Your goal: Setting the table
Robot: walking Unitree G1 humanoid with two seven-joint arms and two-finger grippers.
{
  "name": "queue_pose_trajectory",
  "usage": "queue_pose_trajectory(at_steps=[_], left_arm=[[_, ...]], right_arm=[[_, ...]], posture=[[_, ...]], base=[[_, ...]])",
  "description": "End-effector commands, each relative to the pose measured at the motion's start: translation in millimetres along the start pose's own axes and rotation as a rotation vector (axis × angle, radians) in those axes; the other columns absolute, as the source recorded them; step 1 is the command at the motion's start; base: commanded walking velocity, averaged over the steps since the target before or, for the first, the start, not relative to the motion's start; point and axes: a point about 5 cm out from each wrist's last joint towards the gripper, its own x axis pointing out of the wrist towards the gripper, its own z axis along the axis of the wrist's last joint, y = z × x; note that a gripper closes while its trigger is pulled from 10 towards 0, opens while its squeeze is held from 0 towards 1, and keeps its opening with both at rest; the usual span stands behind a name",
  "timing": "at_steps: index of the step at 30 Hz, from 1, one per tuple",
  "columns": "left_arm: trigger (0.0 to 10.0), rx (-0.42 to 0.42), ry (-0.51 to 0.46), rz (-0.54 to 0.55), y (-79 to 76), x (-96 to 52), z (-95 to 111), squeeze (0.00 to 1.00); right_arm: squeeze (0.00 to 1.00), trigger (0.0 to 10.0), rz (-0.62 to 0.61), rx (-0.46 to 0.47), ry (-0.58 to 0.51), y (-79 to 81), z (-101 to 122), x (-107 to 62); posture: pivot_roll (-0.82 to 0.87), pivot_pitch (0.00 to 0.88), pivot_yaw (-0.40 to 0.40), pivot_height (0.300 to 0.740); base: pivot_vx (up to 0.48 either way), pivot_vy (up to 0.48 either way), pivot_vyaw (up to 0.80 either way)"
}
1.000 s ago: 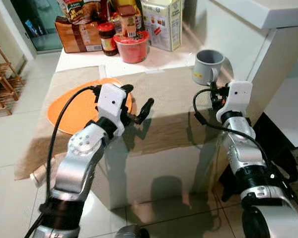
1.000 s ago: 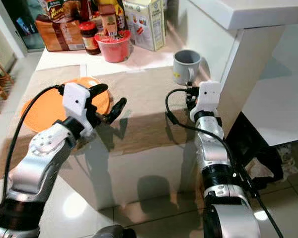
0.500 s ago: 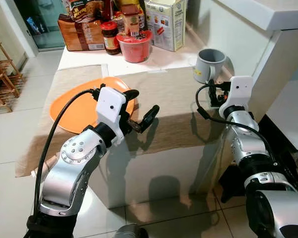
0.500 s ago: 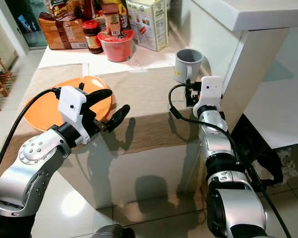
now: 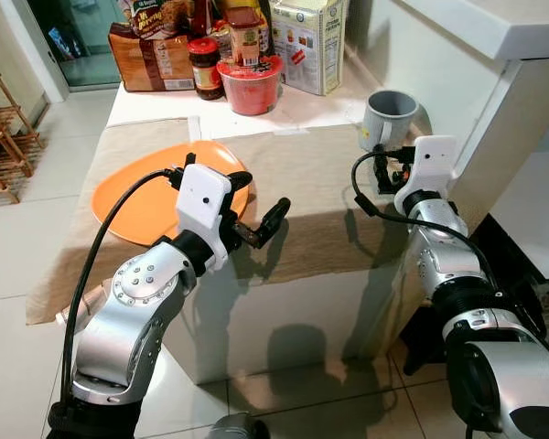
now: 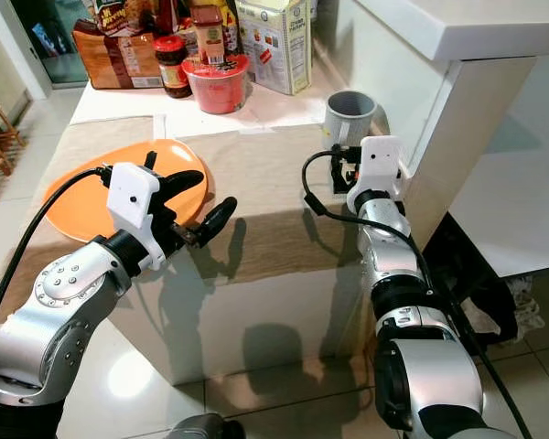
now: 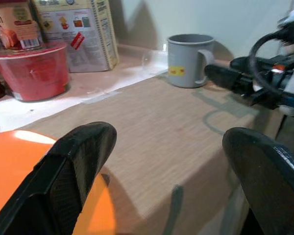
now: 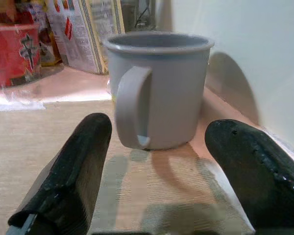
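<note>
A grey mug (image 5: 386, 116) stands upright at the table's right rear, handle toward me (image 8: 132, 113). My right gripper (image 8: 161, 176) is open just in front of it, one finger (image 8: 71, 171) on each side of the handle line, not touching. An orange plate (image 5: 156, 197) lies on the beige cloth (image 5: 302, 183) at the left. My left gripper (image 5: 256, 203) is open, hovering over the plate's right edge and the cloth. In the left wrist view the plate (image 7: 10, 166) sits under one finger (image 7: 73, 166) and the mug (image 7: 188, 59) is farther off.
A red bowl (image 5: 250, 84), jars, a snack bag (image 5: 151, 55) and a carton (image 5: 309, 41) crowd the back of the table. A white counter (image 5: 494, 55) rises close on the right. A wooden rack (image 5: 0, 146) stands on the tiled floor at the left.
The right gripper has moved forward and closer to the mug. The left gripper has barely moved over the plate's edge. The view has tilted a little.
</note>
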Motion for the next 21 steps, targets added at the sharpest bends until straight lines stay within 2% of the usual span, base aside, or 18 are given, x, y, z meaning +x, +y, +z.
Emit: queue_pose_trajectory(at_steps=[1, 3, 4, 5, 7, 8, 9, 11, 15, 18, 21], left_arm=[[10.0, 0.036, -0.015, 0.042, 10.5, 7.6, 3, 0.0], [10.0, 0.042, -0.02, 0.057, 15.1, 11.8, 4, 0.0], [10.0, 0.043, -0.035, 0.085, 23.4, 23.7, 6, 0.0], [10.0, 0.043, -0.038, 0.091, 25.4, 27.7, 7, 0.0], [10.0, 0.042, -0.041, 0.094, 26.6, 31.0, 7, 0.0], [10.0, 0.016, -0.046, 0.106, 27.8, 40.3, 6, 0.0], [10.0, 0.016, -0.046, 0.106, 27.8, 40.3, 6, 0.0], [10.0, -0.023, -0.05, 0.118, 26.3, 49.1, 3, 0.0], [10.0, -0.042, -0.053, 0.108, 16.3, 59.9, -6, 0.0], [10.0, -0.06, -0.067, 0.1, 10.5, 68.5, -8, 0.0], [10.0, -0.068, -0.085, 0.088, 6.1, 80.6, -6, 0.0]], right_arm=[[0.0, 10.0, 0.013, -0.009, -0.05, 7.5, 6, -4.7], [0.0, 10.0, 0.02, -0.016, -0.064, 11.1, 5, -9.6], [0.0, 10.0, 0.041, -0.045, -0.098, 18.1, 3, -24.6], [0.0, 10.0, 0.052, -0.061, -0.109, 20.3, 3, -30.4], [0.0, 10.0, 0.058, -0.078, -0.12, 21.4, 3, -34.6], [0.0, 10.0, 0.03, -0.08, -0.14, 17.2, 3, -51.0], [0.0, 10.0, 0.03, -0.08, -0.14, 17.2, 3, -51.0], [0.0, 10.0, 0.0, -0.077, -0.147, 11.1, 2, -72.3], [0.0, 10.0, -0.049, -0.077, -0.112, 5.3, -8, -110.6], [0.0, 10.0, -0.067, -0.085, -0.102, 5.6, -10, -127.5], [0.0, 10.0, -0.057, -0.087, -0.107, 7.3, -7, -134.7]], posture=[[0.24, 0.0, 0.039, 0.74], [0.23, 0.0, 0.041, 0.74], [0.18, 0.0, 0.045, 0.74], [0.18, 0.0, 0.045, 0.74], [0.17, 0.0, 0.046, 0.74], [0.12, 0.0, 0.052, 0.74], [0.12, 0.0, 0.052, 0.74], [0.09, 0.0, 0.056, 0.74], [0.03, 0.0, 0.062, 0.74], [0.01, 0.0, 0.065, 0.74], [-0.01, 0.0, 0.079, 0.74]], base=[[0.0, 0.0, 0.0], [0.0, 0.0, 0.0], [0.0, 0.0, 0.0], [0.0, 0.0, 0.0], [0.0, 0.0, 0.0], [0.0, 0.0, 0.0], [0.0, 0.0, 0.0], [0.0, 0.0, 0.0], [0.0, 0.0, 0.0], [0.0, 0.0, 0.0], [0.0, 0.0, 0.0]])
